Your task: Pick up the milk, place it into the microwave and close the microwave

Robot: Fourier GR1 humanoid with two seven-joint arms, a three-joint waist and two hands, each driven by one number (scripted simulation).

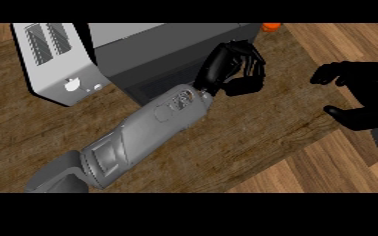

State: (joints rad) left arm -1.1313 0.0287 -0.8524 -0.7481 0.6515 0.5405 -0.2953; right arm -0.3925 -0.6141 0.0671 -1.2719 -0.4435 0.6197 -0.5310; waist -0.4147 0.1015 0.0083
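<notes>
Left hand at the microwave's front corner

Your left hand (238, 70) curls against the microwave (170, 50); the toaster (59, 62) sits toward the counter's (244, 140) left edge, right hand (354, 97) open at right.

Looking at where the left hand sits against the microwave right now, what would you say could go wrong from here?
1. The left hand has curled fingers at the microwave front corner; they might snag or slip rather than push cleanly.
2. No milk is visible, so whether it is inside cannot be confirmed.
3. The left forearm lies near the toaster and could nudge it.
The right hand rests at the right edge.
</notes>
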